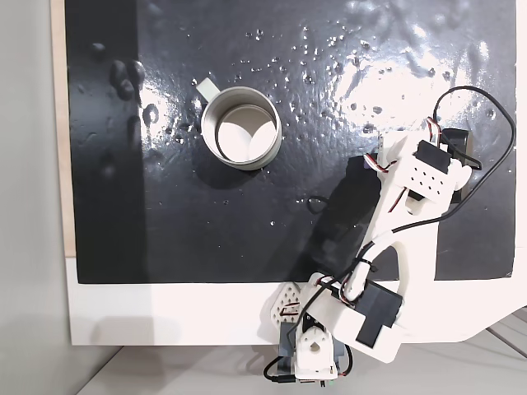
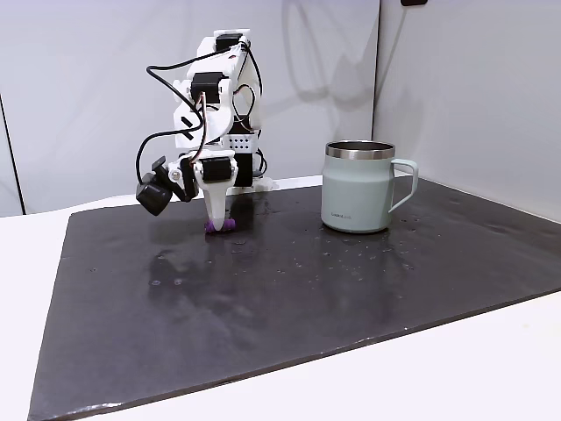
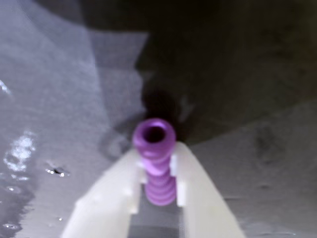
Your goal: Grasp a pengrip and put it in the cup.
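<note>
Black mat (image 2: 351, 289) on white counter (image 2: 491, 360). Claw (image 3: 157, 186) pinching pengrip (image 3: 156, 163) mid-length: probably light, soft, ribbed, unlikely to slip. Cup (image 2: 356, 187) well apart.

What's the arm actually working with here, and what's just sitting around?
Part of the job:
- pengrip, purple and ribbed, between the gripper fingers
- cup, metal mug standing upright apart from the arm

Just there:
- black mat under everything, dotted with droplets
- white table beneath the mat
</note>
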